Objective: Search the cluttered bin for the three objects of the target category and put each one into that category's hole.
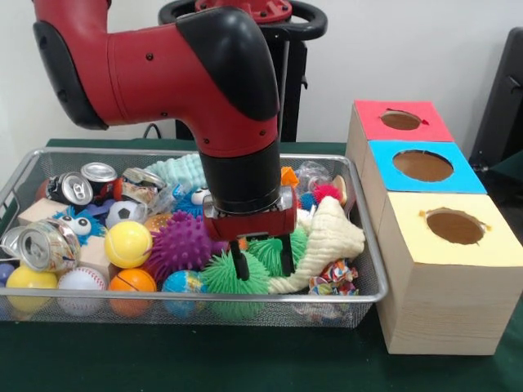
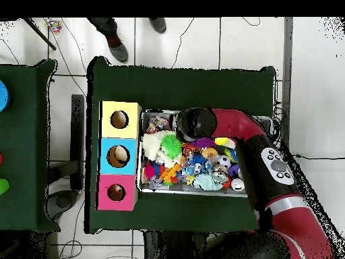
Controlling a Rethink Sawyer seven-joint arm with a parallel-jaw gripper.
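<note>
The silver wire-mesh bin (image 1: 245, 298) is full of toys and cans; it also shows in the overhead view (image 2: 192, 193). My gripper (image 1: 263, 261) is down inside the bin, right of its middle. Its two black fingers (image 1: 239, 266) stand apart above two green spiky balls (image 1: 265, 247), so it is open. The larger green spiky ball (image 1: 225, 279) lies just beneath the left finger, a purple spiky ball (image 1: 181, 243) to its left, and a cream ridged soft toy (image 1: 331, 237) to its right. In the overhead view the arm's wrist (image 2: 195, 123) hides the gripper.
Three wooden boxes with round holes stand right of the bin: red top (image 1: 400, 121), blue top (image 1: 425, 166), yellow top (image 1: 453, 229). Crushed cans (image 1: 69, 188), a yellow ball (image 1: 128, 243), a baseball (image 1: 80, 282) and a small basketball (image 1: 132, 282) fill the bin's left. A person's feet (image 2: 118, 50) show overhead.
</note>
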